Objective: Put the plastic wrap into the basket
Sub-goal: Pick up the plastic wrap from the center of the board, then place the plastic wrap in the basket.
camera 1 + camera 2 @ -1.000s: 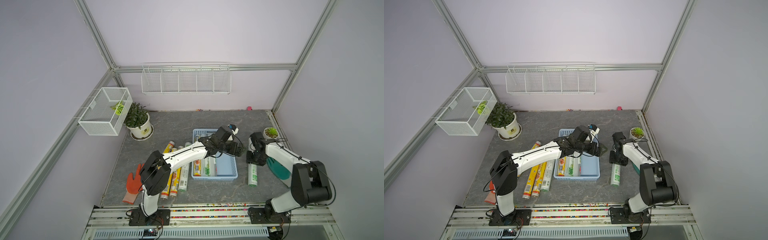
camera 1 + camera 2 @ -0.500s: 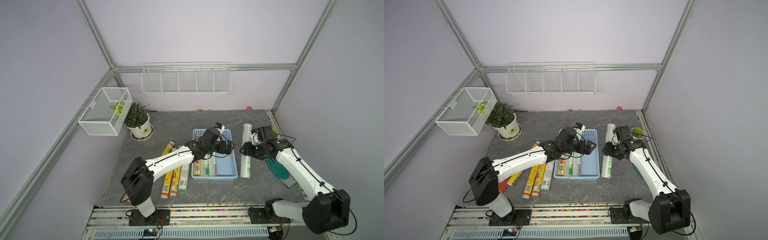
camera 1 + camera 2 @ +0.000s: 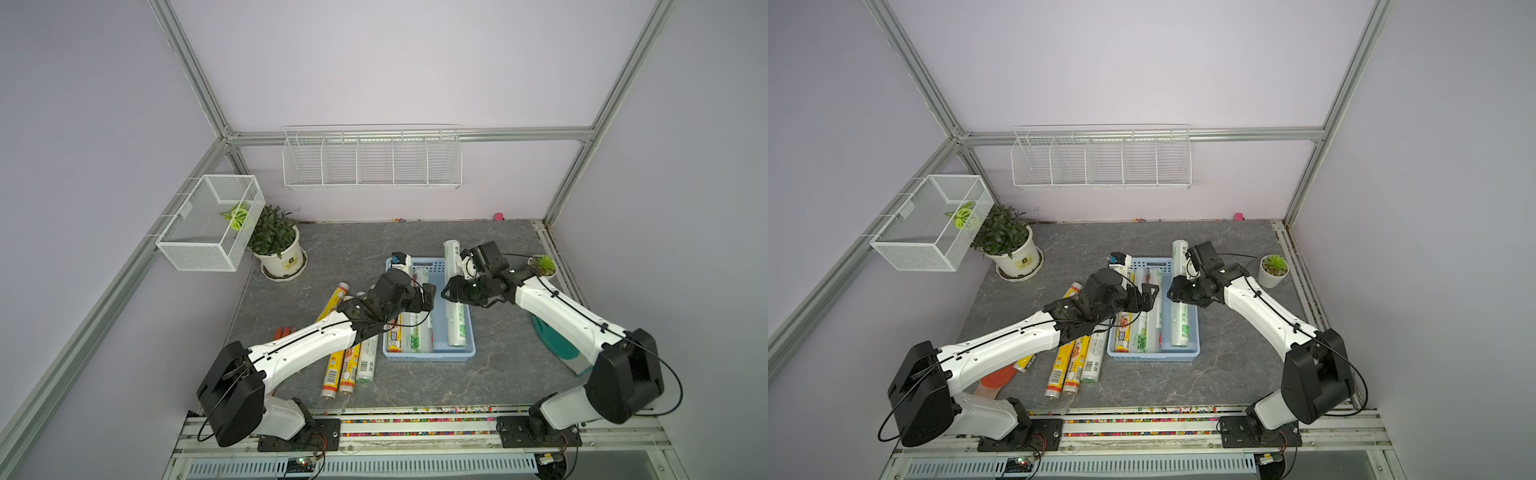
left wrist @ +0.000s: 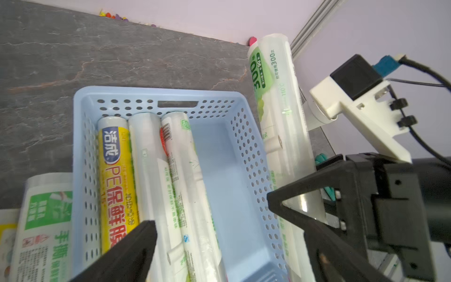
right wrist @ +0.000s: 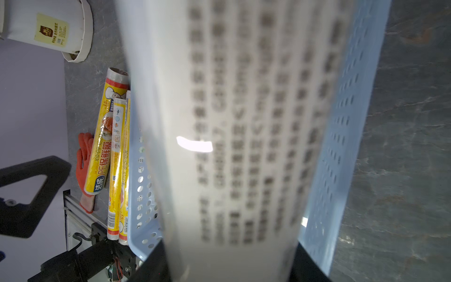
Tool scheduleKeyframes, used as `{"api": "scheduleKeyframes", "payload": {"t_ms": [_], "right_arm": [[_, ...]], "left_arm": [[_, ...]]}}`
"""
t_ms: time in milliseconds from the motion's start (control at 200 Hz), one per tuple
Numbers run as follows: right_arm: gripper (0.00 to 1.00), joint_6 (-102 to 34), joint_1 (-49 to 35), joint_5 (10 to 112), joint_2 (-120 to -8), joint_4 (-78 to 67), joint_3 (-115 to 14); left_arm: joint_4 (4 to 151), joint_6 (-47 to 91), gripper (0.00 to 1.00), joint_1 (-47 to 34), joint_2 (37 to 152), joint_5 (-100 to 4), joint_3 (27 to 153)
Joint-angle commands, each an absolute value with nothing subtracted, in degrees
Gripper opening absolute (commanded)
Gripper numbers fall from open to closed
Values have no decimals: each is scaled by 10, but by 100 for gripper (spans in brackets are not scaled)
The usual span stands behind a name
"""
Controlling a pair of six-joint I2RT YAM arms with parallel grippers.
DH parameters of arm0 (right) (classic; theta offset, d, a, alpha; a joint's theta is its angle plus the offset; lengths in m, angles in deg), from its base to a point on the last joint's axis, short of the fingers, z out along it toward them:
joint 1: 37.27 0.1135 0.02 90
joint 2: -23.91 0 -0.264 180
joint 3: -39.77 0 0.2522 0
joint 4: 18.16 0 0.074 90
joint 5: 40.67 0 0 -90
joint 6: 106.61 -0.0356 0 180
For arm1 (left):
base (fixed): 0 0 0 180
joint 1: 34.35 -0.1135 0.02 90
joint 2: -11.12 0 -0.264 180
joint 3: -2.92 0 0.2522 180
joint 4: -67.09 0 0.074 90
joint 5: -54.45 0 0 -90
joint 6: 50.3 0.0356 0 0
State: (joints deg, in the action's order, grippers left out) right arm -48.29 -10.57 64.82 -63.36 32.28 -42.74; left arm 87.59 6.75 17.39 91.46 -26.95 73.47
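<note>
Robot lab cell; aluminium frame (image 3: 519, 134); bare lilac walls (image 3: 374, 62); mounting rail (image 3: 415, 428).

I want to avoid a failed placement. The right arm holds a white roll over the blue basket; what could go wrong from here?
1. The held roll appears to reach past the far rim of the basket in both top views; if the right tool releases it so, its end may catch on the rim and stay tilted.
2. The open left tool hovers over the basket, close beside the right tool; they might bump as the roll goes down.
</note>
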Motion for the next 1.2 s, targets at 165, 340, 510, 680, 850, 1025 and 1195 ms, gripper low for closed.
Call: {"api": "scheduleKeyframes", "payload": {"t_ms": [165, 340, 510, 680, 850, 1025, 1195], "right_arm": [[44, -491, -77, 602, -716, 324, -476], [44, -505, -68, 608, -771, 342, -492], [44, -515, -64, 611, -800, 340, -494], [46, -518, -53, 554, -817, 385, -513], [49, -526, -50, 560, -821, 375, -508], [50, -527, -51, 570, -822, 366, -504], [52, -538, -50, 569, -828, 362, -499]], "left_arm": [[874, 58, 100, 166, 896, -252, 716], [873, 53, 100, 165, 893, -245, 714], [875, 50, 100, 165, 896, -244, 714], [876, 49, 100, 165, 899, -246, 715], [880, 49, 100, 165, 901, -243, 720], [879, 49, 100, 165, 905, -247, 722], [879, 49, 100, 166, 909, -251, 725]]}}
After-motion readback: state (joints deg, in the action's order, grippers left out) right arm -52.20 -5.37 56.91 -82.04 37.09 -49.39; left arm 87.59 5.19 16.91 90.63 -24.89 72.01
